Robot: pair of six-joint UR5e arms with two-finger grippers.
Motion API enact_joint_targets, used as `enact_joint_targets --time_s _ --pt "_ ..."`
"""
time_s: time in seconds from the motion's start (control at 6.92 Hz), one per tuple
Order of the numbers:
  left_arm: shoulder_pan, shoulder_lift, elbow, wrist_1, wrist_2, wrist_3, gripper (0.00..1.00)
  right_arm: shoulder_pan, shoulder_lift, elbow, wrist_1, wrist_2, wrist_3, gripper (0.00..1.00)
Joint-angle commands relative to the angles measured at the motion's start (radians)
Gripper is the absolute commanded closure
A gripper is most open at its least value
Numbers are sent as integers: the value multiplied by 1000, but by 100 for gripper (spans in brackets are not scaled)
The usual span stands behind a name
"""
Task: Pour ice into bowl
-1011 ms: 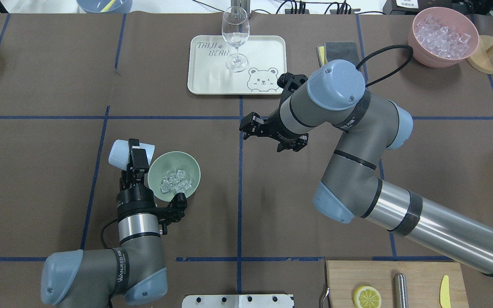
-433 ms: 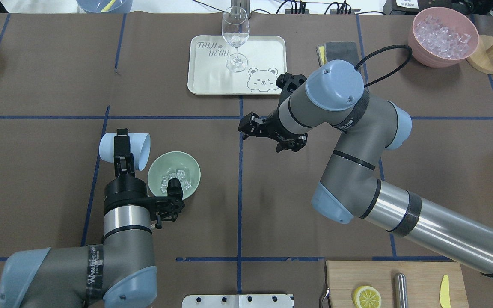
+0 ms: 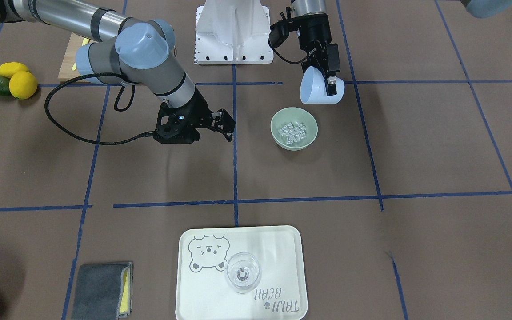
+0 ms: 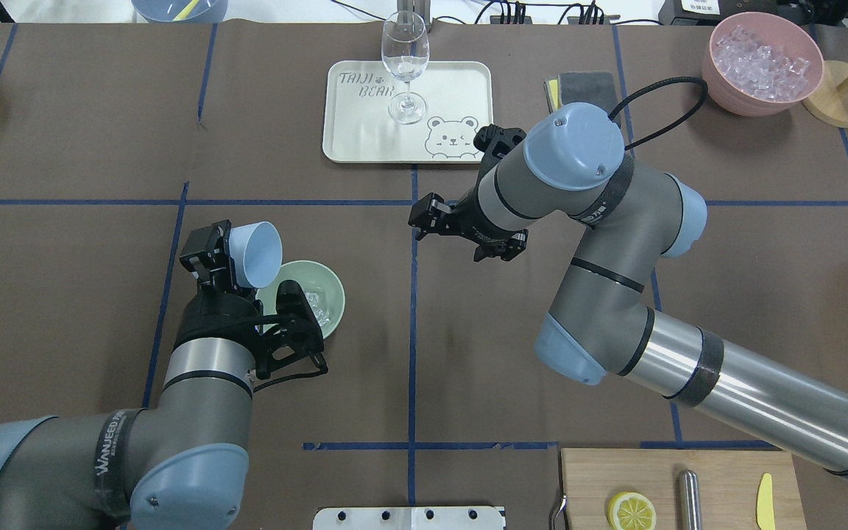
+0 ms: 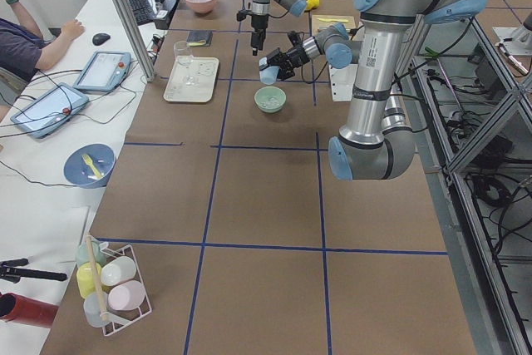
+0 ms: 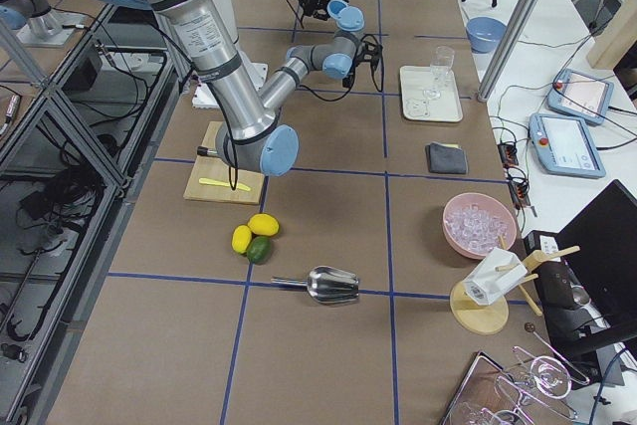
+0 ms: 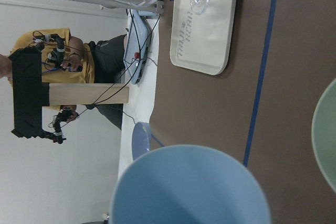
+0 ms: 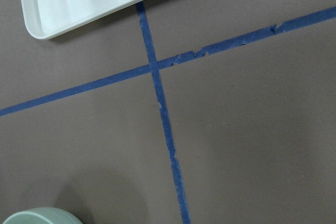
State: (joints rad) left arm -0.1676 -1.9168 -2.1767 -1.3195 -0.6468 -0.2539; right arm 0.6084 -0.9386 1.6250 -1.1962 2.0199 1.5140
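Note:
The pale sage-green bowl (image 3: 308, 135) stands on the table with several clear ice cubes (image 3: 293, 129) in it. In the overhead view the bowl (image 4: 328, 283) is partly hidden by my left wrist, and some ice (image 4: 317, 303) still shows. My left gripper (image 4: 227, 256) is closed around the sides of a light blue cup (image 4: 256, 254), held tilted above and beside the bowl's near-left edge. The cup (image 7: 189, 187) looks empty in the left wrist view. My right gripper (image 4: 422, 215) is open and empty, hovering over the table's middle, right of the bowl.
A cream tray (image 4: 365, 140) with a wine glass (image 4: 404, 59) sits at the far centre. A pink bowl of ice (image 4: 762, 62) is at the far right, with a grey cloth (image 4: 589, 85) beside the tray. A cutting board (image 4: 593, 486) with a lemon half lies near right.
My left gripper has turned the cup from lying sideways over the bowl back toward upright, and the left arm has risen. The right arm has barely moved.

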Motion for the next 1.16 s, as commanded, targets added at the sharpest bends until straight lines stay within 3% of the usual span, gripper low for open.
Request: enact_joint_targets --time_s 0.0,0.29,0.58,0.72,1.01 --pt "-74 21 -6 -105 -149 -125 100 -2 3 0 -2 -9 0 0" --pt "-133 68 -8 -243 -215 -175 100 -2 6 0 -3 -10 0 0" --pt "-188 342 -11 -639 -269 -211 100 -18 4 0 -2 -17 5 0" --pt "-235 423 -3 -767 -325 -215 100 -41 12 0 -2 -48 14 0" --pt "-247 601 58 -1006 -336 -371 100 -97 81 -32 -6 -118 18 0"
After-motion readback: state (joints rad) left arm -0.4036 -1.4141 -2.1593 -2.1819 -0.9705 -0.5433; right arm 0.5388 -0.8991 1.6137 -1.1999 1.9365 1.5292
